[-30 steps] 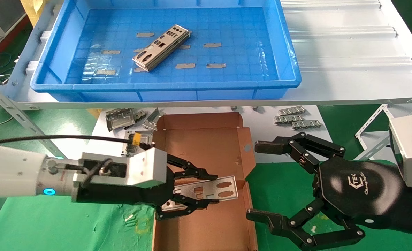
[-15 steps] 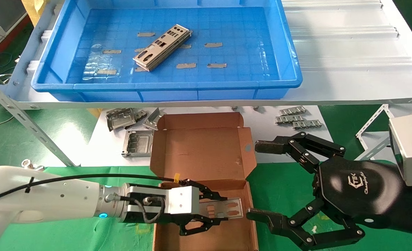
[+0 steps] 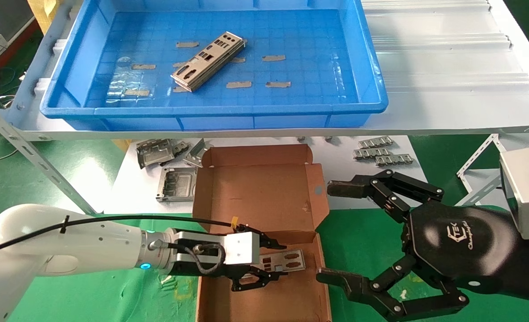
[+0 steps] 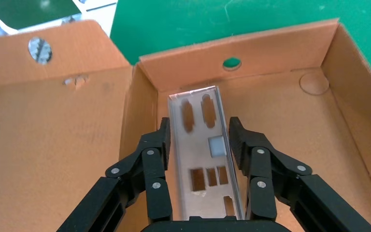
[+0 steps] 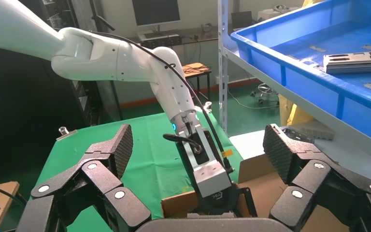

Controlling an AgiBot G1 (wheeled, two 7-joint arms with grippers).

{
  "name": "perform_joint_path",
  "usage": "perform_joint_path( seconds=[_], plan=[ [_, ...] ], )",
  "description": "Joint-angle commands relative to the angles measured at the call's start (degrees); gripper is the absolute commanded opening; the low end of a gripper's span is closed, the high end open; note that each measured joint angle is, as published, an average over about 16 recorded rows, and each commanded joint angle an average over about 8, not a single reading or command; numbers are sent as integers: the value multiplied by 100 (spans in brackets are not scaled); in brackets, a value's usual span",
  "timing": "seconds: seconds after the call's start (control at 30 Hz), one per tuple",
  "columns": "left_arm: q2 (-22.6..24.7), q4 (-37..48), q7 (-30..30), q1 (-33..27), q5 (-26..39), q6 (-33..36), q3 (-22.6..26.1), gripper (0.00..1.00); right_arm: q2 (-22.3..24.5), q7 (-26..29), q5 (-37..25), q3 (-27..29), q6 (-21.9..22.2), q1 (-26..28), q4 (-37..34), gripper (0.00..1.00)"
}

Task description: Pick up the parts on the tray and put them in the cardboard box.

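White arms, black cable, black screw-studded left pincer [image 3: 264,264], logo-marked right pincer [image 3: 336,232].

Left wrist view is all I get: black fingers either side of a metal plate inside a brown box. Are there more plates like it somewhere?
Observer: Yes. Besides your plate, the head view shows a small stack of plates lying in a blue tray on a raised white shelf beyond the cardboard box.
Operator: Is there a second arm?
Observer: Yes. The right gripper hangs open just off the box's right side, holding nothing.
Operator: Anything else lying about?
Observer: Grey boxy frames lie by the open lid's left edge, and chain-like strips lie off its far right corner.
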Motion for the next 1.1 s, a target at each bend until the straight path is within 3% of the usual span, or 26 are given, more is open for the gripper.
perform_joint_path(
  seconds=[0.03, 0.27, 0.7, 1.1],
  plan=[
    [56, 167, -20, -52, 21, 20, 21, 100, 0, 0, 0, 0, 0, 0, 0, 100],
    [82, 444, -85, -203, -144, 281, -40, 100, 0, 0, 0, 0, 0, 0, 0, 100],
    [-279, 619, -850, -330, -1192, 1621, -437, 100, 0, 0, 1, 0, 1, -1, -1, 100],
    [-320, 578, -874, -306, -1237, 1636, -465, 100, 0, 0, 1, 0, 1, -1, -1, 100]
  ],
)
